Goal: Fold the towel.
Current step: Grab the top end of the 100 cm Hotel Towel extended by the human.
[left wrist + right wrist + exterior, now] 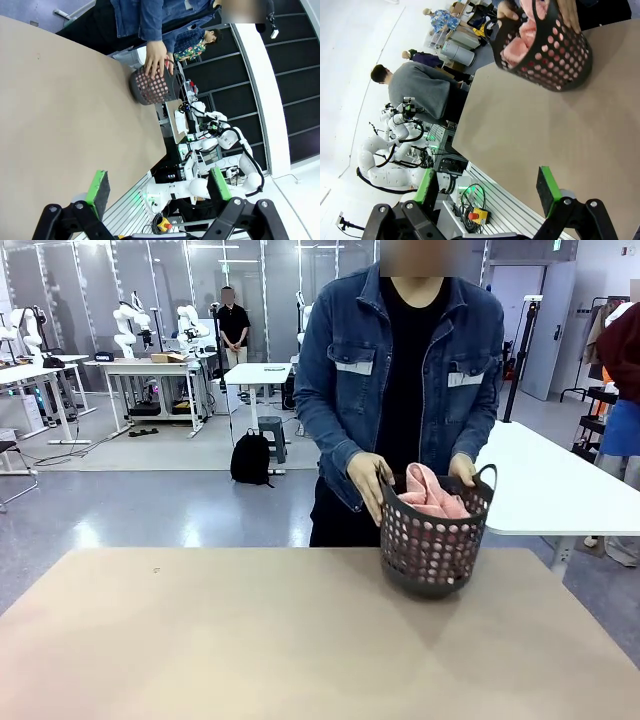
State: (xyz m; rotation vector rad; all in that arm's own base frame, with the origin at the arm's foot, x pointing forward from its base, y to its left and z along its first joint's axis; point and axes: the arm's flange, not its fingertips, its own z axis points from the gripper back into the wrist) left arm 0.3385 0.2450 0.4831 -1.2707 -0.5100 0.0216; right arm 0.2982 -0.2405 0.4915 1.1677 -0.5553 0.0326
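Open lab with a glossy grey floor [150,510]. Tan tabletop [250,640] in the foreground. White table [560,490] at right, more white tables [150,368] far left, and a small one [258,375] mid-room. Black backpack [250,458] on the floor, just beside a grey stool [272,435]. Glass partition wall [90,290] runs across the back, strip lights [205,247] overhead. Grey door [553,330] far right, clothes rack [600,340] near it. A person in black [234,328] stands far back. Light is bright and even.

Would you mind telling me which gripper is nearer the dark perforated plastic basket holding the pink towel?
Right, probably. The right gripper has the dark perforated plastic basket close ahead of it; the left gripper sees it small, far across the tan table.
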